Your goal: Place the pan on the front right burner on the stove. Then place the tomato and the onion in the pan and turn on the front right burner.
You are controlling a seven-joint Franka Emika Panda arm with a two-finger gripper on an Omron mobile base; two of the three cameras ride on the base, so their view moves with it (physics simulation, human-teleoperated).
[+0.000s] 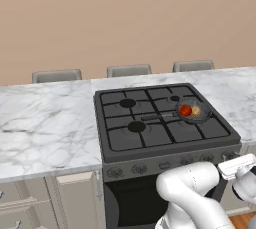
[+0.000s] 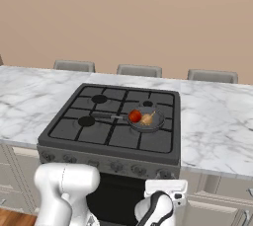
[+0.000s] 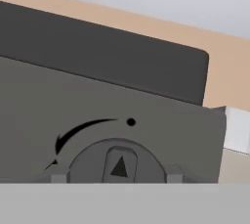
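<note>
- The stove (image 1: 165,138) sits in the marble bench (image 1: 45,128), with three chair backs behind the far edge.
- The pan (image 1: 195,112) rests on the stove's grates toward the right side. In the right base view it (image 2: 146,120) sits over the right half of the cooktop, its black handle pointing left toward the middle.
- From these angles I cannot tell for sure whether it sits on the front right burner (image 2: 154,141) or on the one behind it; it looks nearer the middle row of grates.
- The tomato (image 1: 185,110) lies in the pan, on its left side.
- The onion (image 1: 195,109) lies in the pan just to the right of the tomato, touching or nearly touching it. In the right base view its stalk tip points up and right (image 2: 147,118).
- My arm is low, in front of the stove's front panel at its right end.
- In the hand view a knob (image 3: 117,162) on the grey panel is right before my tool (image 3: 115,175), with an arrow mark curving over it and a dot at the top.
- My fingertips (image 3: 57,175) sit at either side of the knob. I cannot tell whether they are pressing on it or merely beside it.
</note>
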